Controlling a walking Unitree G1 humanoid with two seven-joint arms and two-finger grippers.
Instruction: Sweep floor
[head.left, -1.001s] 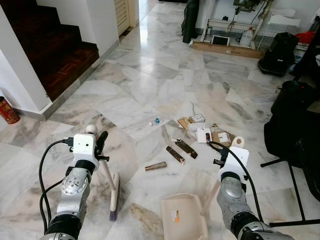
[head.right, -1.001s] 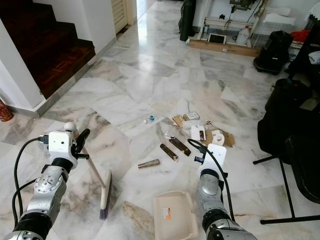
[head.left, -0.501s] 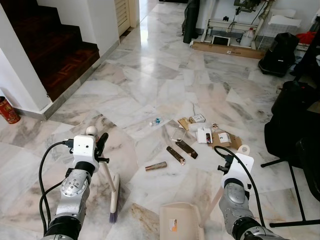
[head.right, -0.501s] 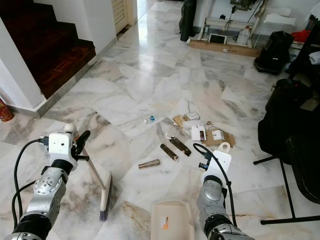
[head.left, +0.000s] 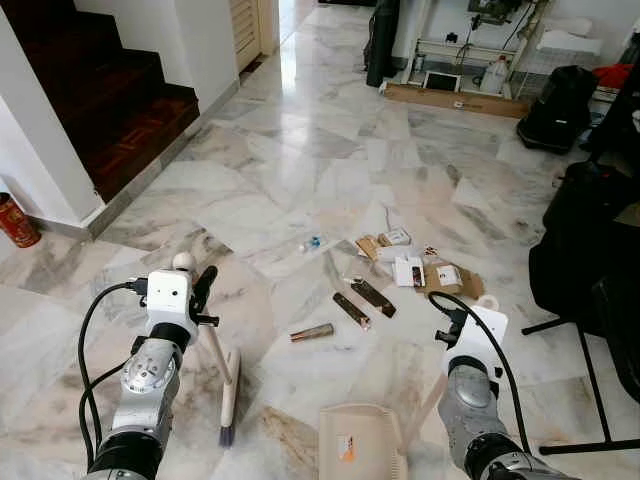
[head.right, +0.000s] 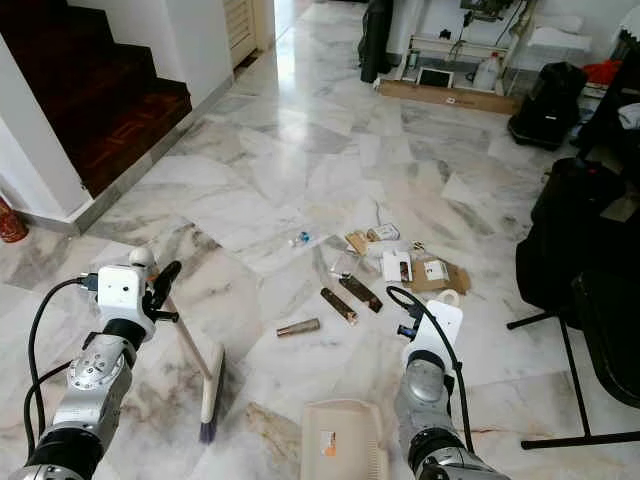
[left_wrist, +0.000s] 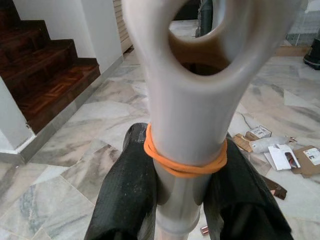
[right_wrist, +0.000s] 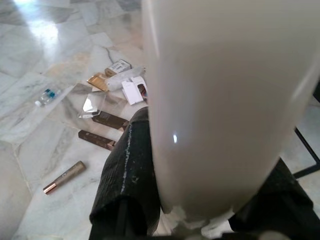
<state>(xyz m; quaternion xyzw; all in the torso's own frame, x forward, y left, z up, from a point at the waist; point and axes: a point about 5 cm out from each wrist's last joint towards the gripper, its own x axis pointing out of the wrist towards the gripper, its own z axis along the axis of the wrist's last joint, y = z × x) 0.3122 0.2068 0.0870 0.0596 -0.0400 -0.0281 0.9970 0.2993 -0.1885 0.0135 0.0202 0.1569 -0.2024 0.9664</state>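
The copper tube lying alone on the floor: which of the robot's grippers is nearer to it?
Left. The copper tube lies just right of the left gripper holding the broom; the right gripper with the dustpan is farther right.

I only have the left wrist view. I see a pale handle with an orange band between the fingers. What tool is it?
Observer: A broom; its bristle head rests on the marble floor beside the left gripper.
Operator: Is the right arm holding anything?
Observer: Yes, the right gripper is shut on the handle of a cream dustpan set low in front of the robot.
Operator: Where's the debris?
Observer: Ahead of the dustpan: a bronze tube, two dark sticks, and small boxes and cardboard farther out.
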